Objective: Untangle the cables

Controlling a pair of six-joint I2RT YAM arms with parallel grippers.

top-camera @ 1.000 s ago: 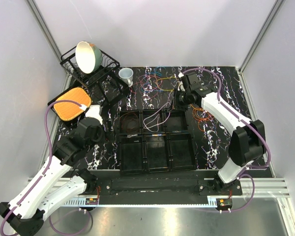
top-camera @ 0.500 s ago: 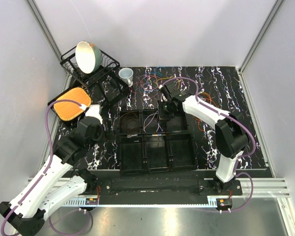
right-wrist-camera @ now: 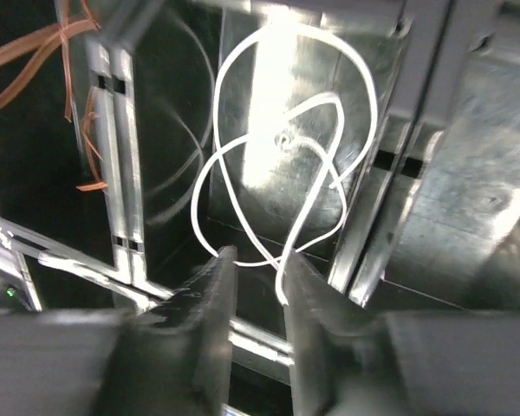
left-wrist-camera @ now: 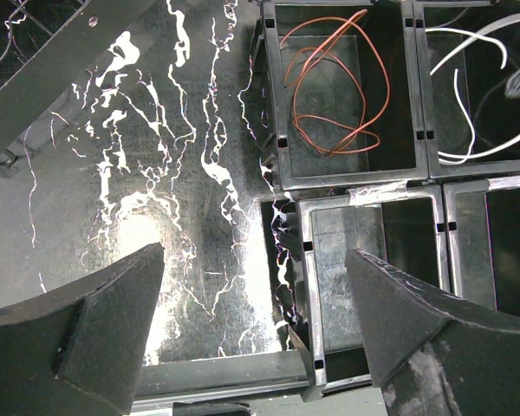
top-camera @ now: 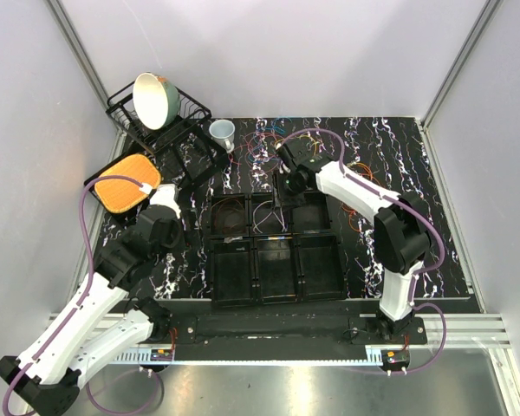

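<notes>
The cables lie in a loose coloured tangle at the back of the table, with orange loops to the right of the black six-compartment tray. A white cable lies coiled in the back middle compartment. An orange-brown cable lies in the back left one. My right gripper hangs over the white cable with a narrow gap between its jaws; the cable's end is beside one finger. My left gripper is wide open and empty over the table, left of the tray.
A wire dish rack holding a bowl stands at the back left, with a white cup beside it. An orange pad on a black holder lies at the left edge. Grey walls close in the table.
My right gripper has shifted a little left from near the back right compartment to above the tray's back middle compartment. The left arm has not moved.
</notes>
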